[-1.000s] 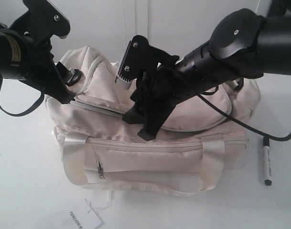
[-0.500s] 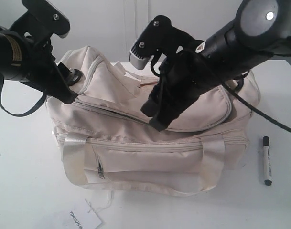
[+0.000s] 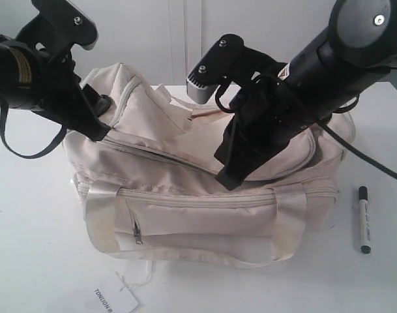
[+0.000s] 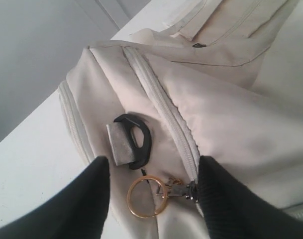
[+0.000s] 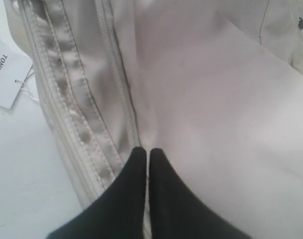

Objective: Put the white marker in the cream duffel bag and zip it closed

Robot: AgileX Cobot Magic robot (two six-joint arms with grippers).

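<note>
I list: white marker (image 3: 364, 220) lies on the tabletop (image 3: 29, 248), beside the cream duffel bag (image 3: 205, 208). Right hand (image 5: 149, 154) clenched, tips on the bag's top. Left hand (image 4: 152, 167) released, straddling the gold zipper ring (image 4: 146, 196).

A white table (image 3: 35, 261) meets a pale, evenly lit wall (image 3: 139, 32) with vertical panel seams.

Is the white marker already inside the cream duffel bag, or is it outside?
Outside. The white marker lies on the table beside the cream duffel bag.
</note>
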